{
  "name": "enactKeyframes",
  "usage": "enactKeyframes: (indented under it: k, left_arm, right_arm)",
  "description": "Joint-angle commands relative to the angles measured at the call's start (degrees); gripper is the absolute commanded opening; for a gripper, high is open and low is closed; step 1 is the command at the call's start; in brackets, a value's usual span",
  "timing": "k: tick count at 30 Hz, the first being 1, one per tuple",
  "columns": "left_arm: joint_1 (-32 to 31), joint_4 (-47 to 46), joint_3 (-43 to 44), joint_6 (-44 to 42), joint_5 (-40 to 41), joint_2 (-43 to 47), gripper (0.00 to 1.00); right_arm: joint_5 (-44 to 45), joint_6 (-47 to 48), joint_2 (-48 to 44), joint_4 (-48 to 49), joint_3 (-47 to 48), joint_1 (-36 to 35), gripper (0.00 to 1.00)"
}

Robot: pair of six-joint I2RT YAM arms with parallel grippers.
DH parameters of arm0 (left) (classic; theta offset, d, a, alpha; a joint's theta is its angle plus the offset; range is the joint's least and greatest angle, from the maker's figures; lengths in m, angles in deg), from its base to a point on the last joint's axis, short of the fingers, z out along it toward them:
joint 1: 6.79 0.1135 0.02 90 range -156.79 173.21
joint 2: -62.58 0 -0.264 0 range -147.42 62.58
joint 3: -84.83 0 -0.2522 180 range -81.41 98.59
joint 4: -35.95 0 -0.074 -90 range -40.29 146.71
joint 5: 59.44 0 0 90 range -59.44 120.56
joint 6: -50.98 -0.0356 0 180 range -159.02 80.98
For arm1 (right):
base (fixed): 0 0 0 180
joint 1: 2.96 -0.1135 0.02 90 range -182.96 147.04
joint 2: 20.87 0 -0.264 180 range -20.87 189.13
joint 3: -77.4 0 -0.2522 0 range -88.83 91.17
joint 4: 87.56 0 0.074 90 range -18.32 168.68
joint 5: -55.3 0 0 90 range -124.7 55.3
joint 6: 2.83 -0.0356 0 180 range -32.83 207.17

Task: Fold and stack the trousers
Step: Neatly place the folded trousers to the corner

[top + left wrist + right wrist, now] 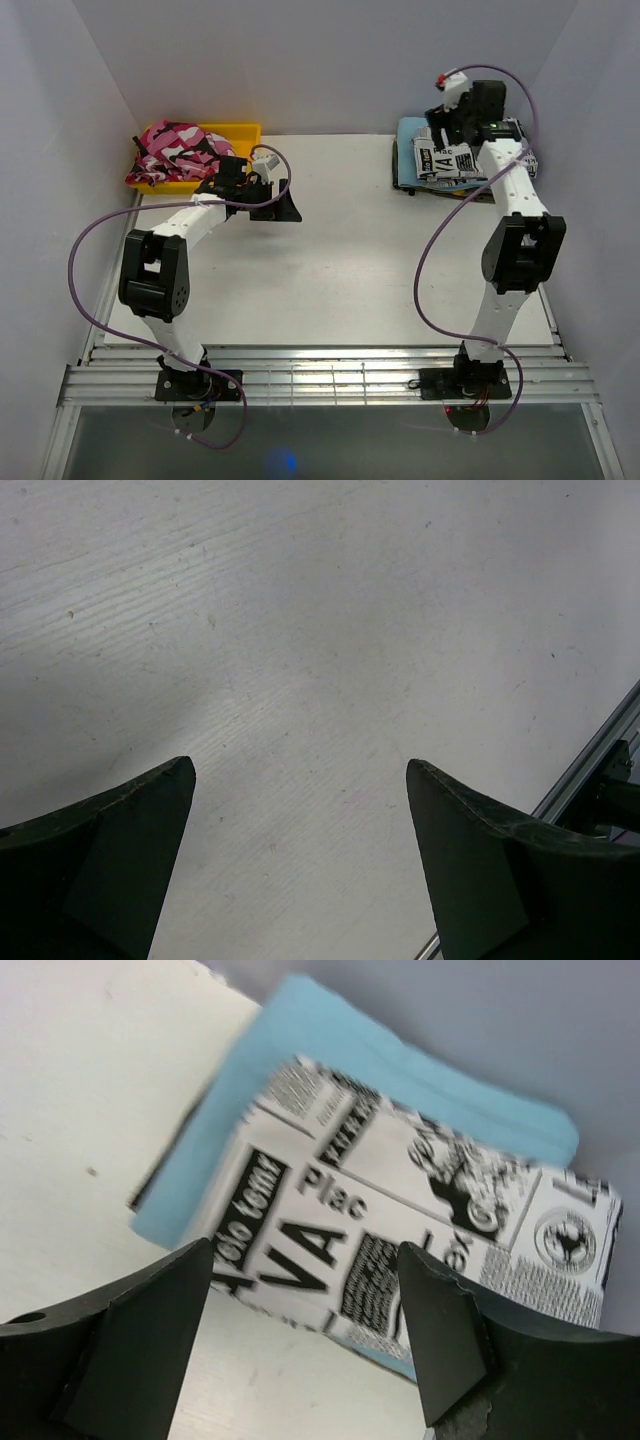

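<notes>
One flat-folded trousers (420, 1210) rectangle, perhaps cotton

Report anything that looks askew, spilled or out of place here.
Only the pink garment: it is heaped in the yellow bin at far left and spills over its rim. The folded trousers lie flat on the blue cloth at far right; nothing else stands out.

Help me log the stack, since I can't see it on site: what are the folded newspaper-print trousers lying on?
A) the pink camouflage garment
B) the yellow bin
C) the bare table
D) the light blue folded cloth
D: in the right wrist view the trousers sit on the light blue cloth, whose edges show past them at the left and the far side.
</notes>
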Motion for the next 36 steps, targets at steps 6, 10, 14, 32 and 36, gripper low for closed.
enactKeyframes:
  k: [6, 10, 14, 32, 36]
  left_arm:
    - [0.47, -1.15, -0.90, 1.25, 1.58, 4.92, 0.98]
    - [0.90, -1.42, -2.74, 1.34, 2.02, 6.59, 0.98]
    - [1.43, -1.77, -4.33, 1.34, 2.20, 7.47, 0.98]
    - [2.49, -3.97, -7.23, 3.01, 0.00, 7.21, 0.98]
    - [2.66, -4.23, -7.76, 3.36, -0.26, 7.38, 0.98]
  right_arm:
    - [21.06, 2.28, 8.72, 1.24, 6.82, -15.28, 0.81]
    - [28.27, 4.65, 14.88, 4.03, 8.76, -17.65, 0.82]
    - [34.07, 8.33, 16.65, 8.08, 6.57, -17.75, 0.86]
    - [33.39, 9.84, 10.50, 11.17, 2.34, -17.48, 0.85]
    - [34.17, 10.19, 12.25, 9.23, 4.02, -17.13, 0.85]
